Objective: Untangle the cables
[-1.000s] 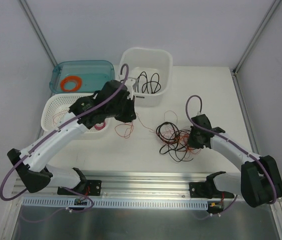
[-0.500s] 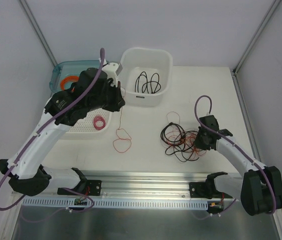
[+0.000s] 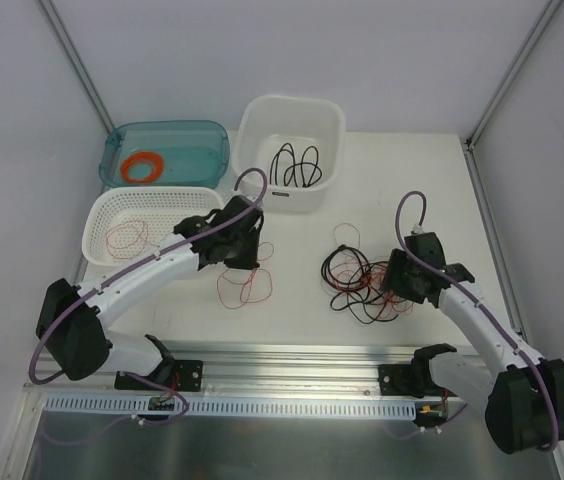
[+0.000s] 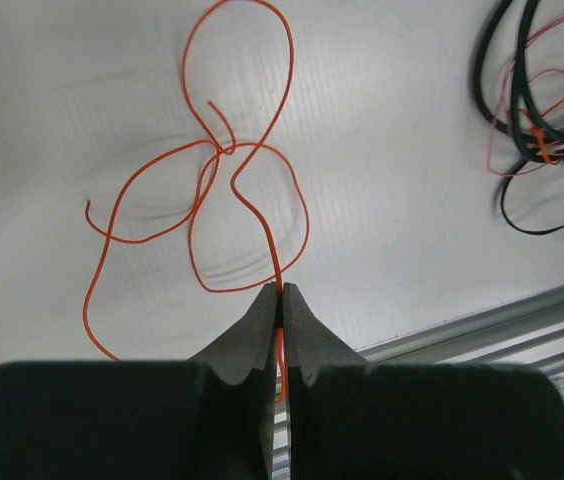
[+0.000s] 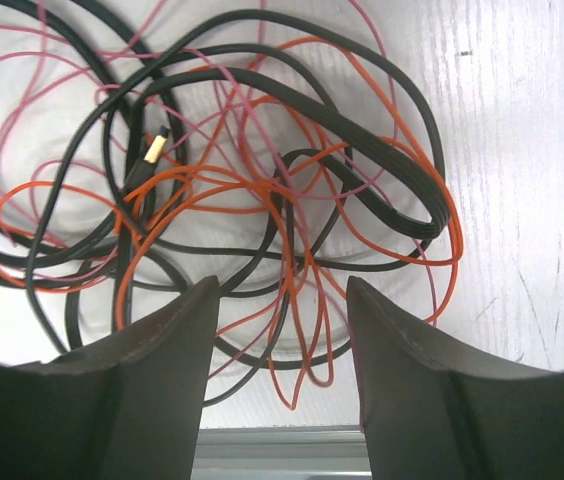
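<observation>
Orange wire (image 4: 228, 150), pinched in left jaws, loops lying lengthwise straight ahead

White links, black joints and a purple cable (image 3: 250, 171) on each arm; dark grey wedge-shaped pincer fingers (image 4: 252, 330).

Back left of the white table (image 3: 412, 180) there's a see-through teal bin (image 3: 187, 155) with a neat orange ring (image 3: 129, 166) lying in it. Just in front of that sits a white mesh basket (image 3: 167, 210), and next to the bin a deep white tub (image 3: 324, 125). An aluminium rail (image 3: 292, 355) runs along the near edge.
</observation>
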